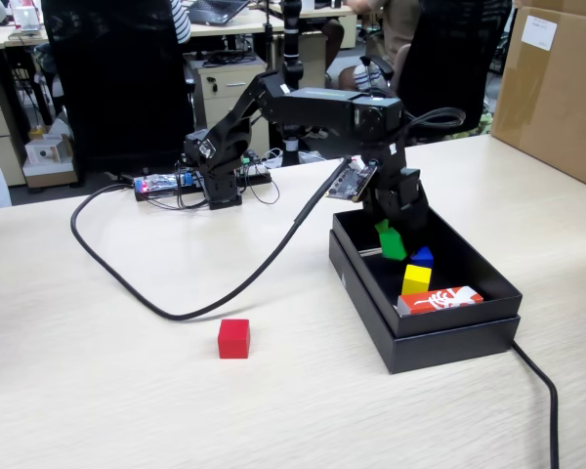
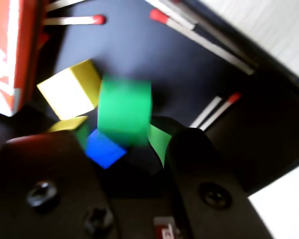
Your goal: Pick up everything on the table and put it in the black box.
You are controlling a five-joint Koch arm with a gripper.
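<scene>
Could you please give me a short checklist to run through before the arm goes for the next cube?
1. Green cube released: cannot tell; in the wrist view it is blurred just beyond the jaws, and no contact shows.
2. Gripper jaws apart: ok, they look open with a gap between them.
3. Green cube over the black box: ok, inside its walls in the fixed view.
4. Blue cube and yellow cube in the box: ok.
5. Red cube collected: not ok, it sits on the table, apart from the box.
6. Path to the red cube: cannot tell; the black cable curves close by it.
</scene>
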